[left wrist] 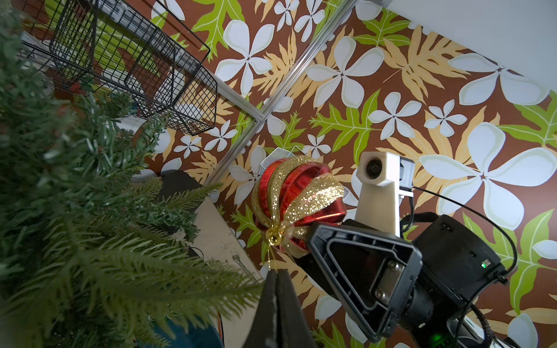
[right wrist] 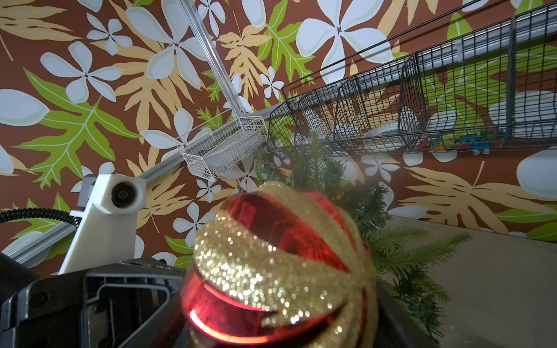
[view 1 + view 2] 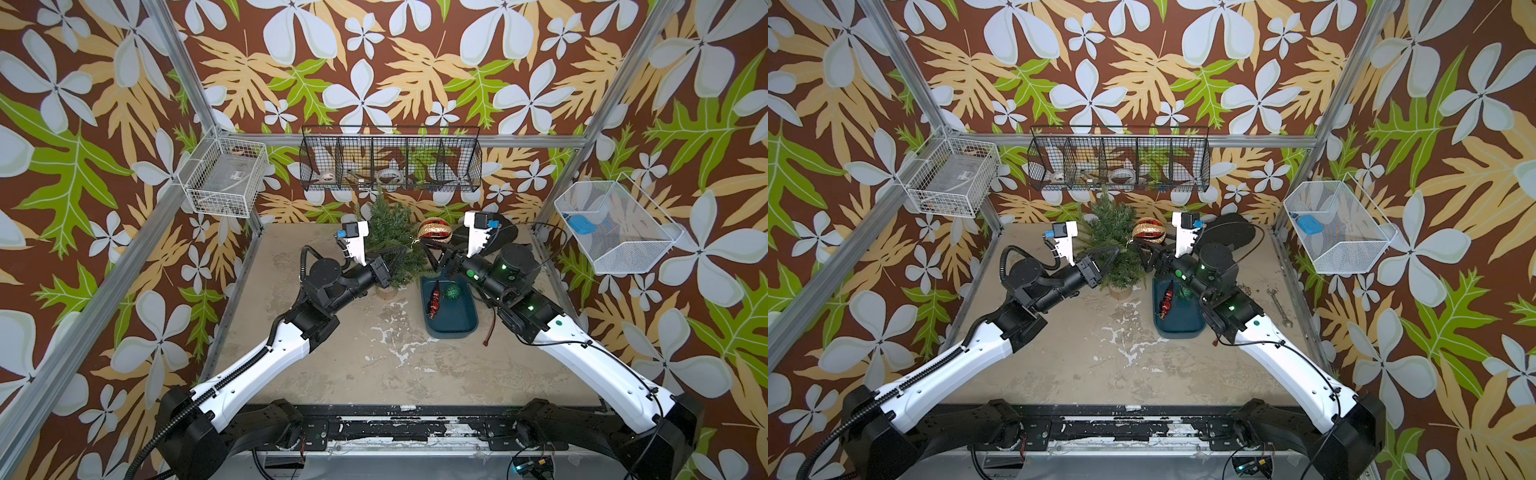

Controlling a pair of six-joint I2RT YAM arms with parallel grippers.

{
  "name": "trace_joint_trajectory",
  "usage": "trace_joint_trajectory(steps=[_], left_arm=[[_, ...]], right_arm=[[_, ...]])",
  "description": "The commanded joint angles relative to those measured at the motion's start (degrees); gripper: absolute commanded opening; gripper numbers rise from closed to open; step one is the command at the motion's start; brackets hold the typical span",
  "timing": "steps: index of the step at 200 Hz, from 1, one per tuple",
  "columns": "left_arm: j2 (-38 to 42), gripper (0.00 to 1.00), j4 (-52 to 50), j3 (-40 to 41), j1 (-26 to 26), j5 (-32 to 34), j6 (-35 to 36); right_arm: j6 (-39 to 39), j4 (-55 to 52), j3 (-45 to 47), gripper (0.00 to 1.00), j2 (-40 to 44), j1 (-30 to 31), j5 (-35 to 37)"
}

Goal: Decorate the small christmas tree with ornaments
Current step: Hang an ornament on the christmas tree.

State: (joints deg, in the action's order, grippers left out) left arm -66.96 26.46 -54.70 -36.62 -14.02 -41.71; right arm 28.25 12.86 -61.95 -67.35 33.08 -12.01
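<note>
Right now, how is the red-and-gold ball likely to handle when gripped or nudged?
The red-and-gold ball looks round and glossy, so it would probably roll and slip. Its thin gold string looks floppy, so the ball may swing from it.

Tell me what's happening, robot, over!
Right tool gripping red-and-gold ball beside tree. Left tool shut on its string. Green ball, red drop in tray. Nothing blocking.

The tree is dark green, its round base tan. The big ball swirls shiny red with gold glitter. The small ball is glittery green, the drop dark red, the tray dark teal. The table is mottled beige with white blotches. The wallpaper is brown with white flowers and green and tan leaves.
</note>
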Motion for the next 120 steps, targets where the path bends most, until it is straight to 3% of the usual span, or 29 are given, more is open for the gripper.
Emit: trace_joint_trajectory(steps=[1, 120], left_arm=[[-0.01, 0.00, 0.35, 0.04, 0.49, -0.57, -0.03], [0.95, 0.00, 1.14, 2.08, 0.67, -2.06, -1.44]], right_arm=[[0.13, 2.08, -0.36, 0.68, -0.39, -0.03, 0.20], [0.46, 0.77, 2.44, 0.68, 2.03, 0.04, 0.84]])
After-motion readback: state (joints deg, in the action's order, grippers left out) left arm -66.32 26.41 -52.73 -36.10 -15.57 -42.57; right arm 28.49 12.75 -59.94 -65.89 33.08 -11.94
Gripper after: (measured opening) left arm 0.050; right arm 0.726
